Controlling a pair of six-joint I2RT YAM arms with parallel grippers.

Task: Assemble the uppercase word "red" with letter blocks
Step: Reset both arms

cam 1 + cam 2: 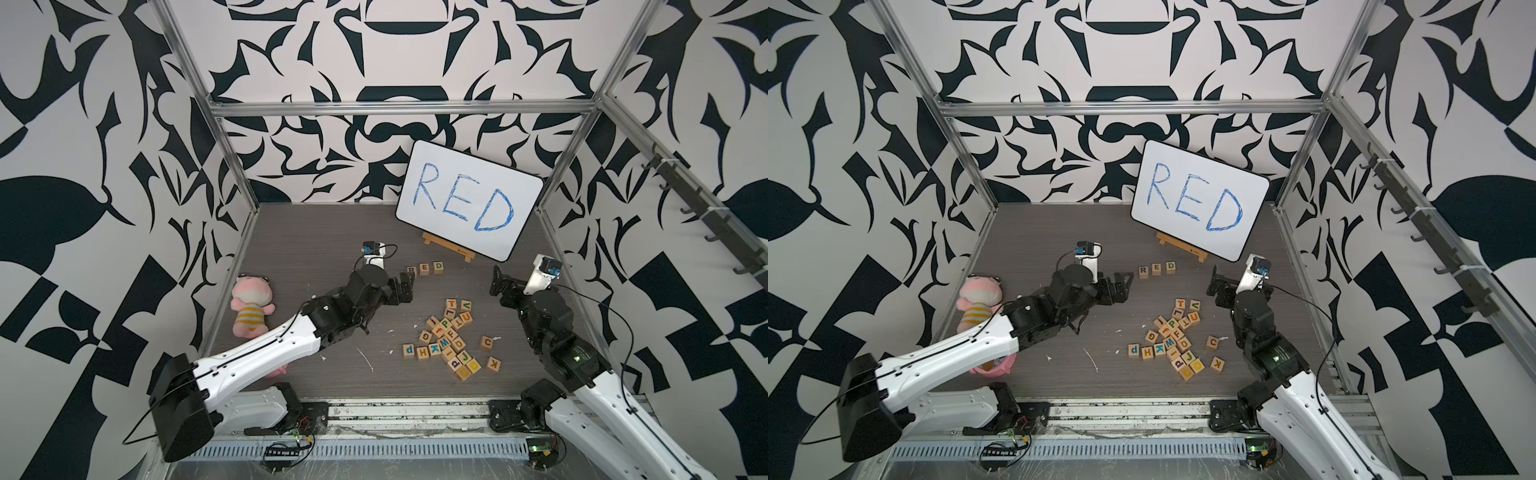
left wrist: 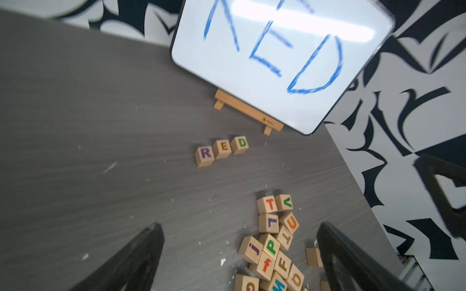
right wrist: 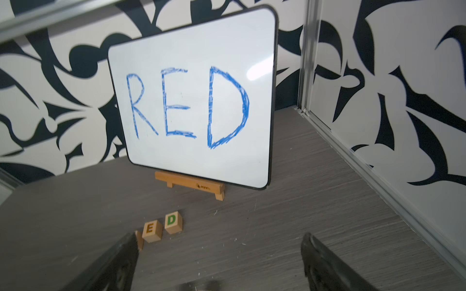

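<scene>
Loose blocks [image 1: 451, 332] heaped at front, faces T, V, L, U, P, F, K legible, left gripper [image 2: 240, 226] jaws apart, empty, right gripper [image 3: 219, 235] jaws apart, empty, RED row [image 2: 222, 151] side by side mid-table, board [image 3: 194, 100] on stand [image 3: 189, 182] behind, blue handwritten "RED".

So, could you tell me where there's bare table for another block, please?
Bare: the far stretch between the plush toy and the whiteboard, and the gap between the RED row and the loose pile, which is crowded.

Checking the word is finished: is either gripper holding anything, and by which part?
Nothing is held: the left gripper and right gripper are open, empty.
</scene>
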